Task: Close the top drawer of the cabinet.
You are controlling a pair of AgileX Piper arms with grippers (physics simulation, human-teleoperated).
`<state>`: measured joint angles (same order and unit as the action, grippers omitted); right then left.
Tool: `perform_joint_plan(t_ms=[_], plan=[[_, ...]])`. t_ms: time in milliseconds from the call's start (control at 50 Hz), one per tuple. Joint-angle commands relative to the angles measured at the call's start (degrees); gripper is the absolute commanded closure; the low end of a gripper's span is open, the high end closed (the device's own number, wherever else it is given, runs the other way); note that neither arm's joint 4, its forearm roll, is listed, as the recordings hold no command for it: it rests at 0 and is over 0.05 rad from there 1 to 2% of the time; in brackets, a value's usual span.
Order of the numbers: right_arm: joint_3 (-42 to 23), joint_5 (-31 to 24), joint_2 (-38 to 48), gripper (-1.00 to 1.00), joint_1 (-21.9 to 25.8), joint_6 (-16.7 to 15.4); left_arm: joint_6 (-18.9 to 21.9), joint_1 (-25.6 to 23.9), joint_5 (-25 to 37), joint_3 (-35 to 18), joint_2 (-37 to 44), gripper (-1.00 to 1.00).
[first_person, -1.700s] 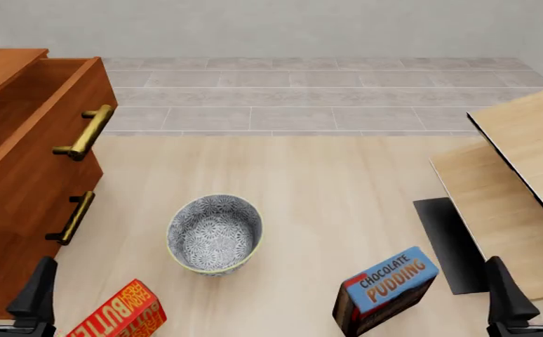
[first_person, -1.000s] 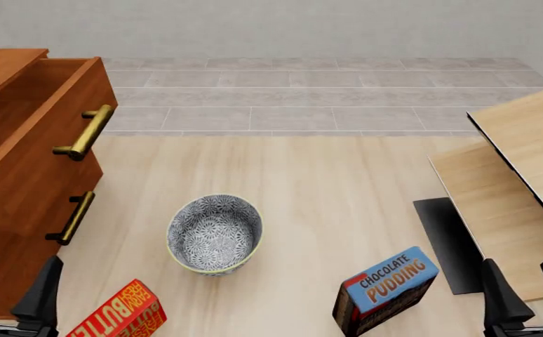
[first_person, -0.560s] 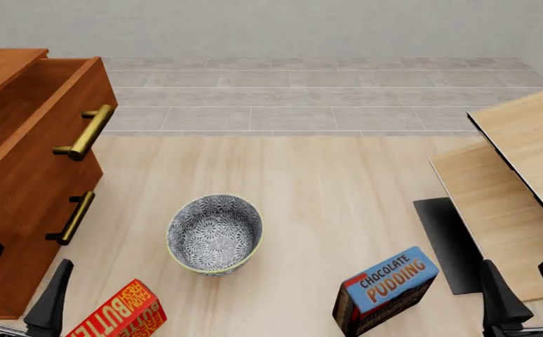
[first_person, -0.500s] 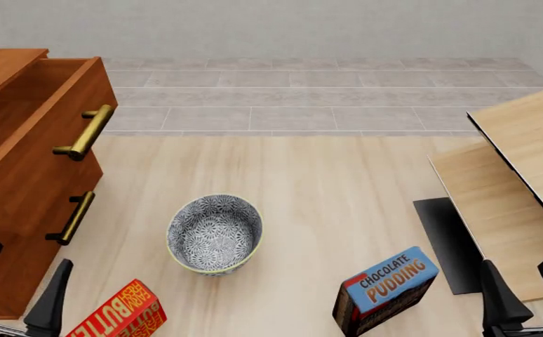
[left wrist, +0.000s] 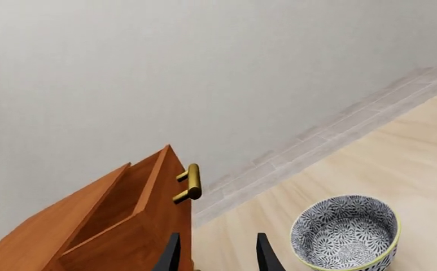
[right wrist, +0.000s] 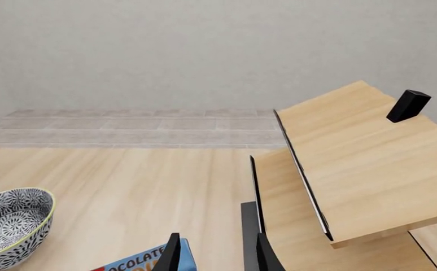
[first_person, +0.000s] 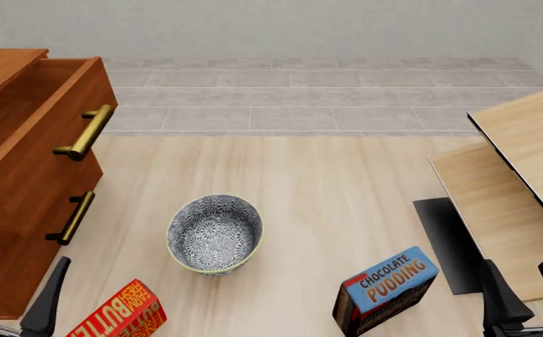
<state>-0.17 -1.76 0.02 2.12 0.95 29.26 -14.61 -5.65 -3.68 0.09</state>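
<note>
The cabinet (first_person: 0, 67) stands at the table's left side, and its top drawer (first_person: 42, 154) is pulled out, so the empty inside shows behind the brass handle (first_person: 84, 132). My left gripper (first_person: 24, 247) is open at the near left, low in front of the cabinet's lower drawers and touching nothing. The left wrist view looks past the open left gripper (left wrist: 217, 237) at the top drawer (left wrist: 162, 209) and its handle (left wrist: 189, 183), still some way off. Near the right edge my right gripper (first_person: 517, 263) is open and empty.
A patterned bowl (first_person: 215, 233) sits mid-table, just right of the cabinet. A red butter box (first_person: 122, 314) and a blue pudding box (first_person: 384, 289) lie near the front edge. Slanted pale wooden boards (first_person: 510, 182) and a dark mat (first_person: 450, 242) fill the right side.
My left gripper's fingers have spread wider apart and its right finger has slid right and down. The right gripper has sunk very slightly. The drawer has not moved.
</note>
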Motion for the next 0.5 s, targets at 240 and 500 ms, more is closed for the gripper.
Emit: perform_joint_plan(t_ms=[240,500], plan=[[0.13,-0.10,-0.01,-1.00,0.09,0.16,10.24,-4.09,-11.14,1.31,7.71,-1.00],[0.16,-0.26,-0.01,-1.00,0.53,0.11,14.38,-3.21,-26.75,1.17,22.94,-1.00]])
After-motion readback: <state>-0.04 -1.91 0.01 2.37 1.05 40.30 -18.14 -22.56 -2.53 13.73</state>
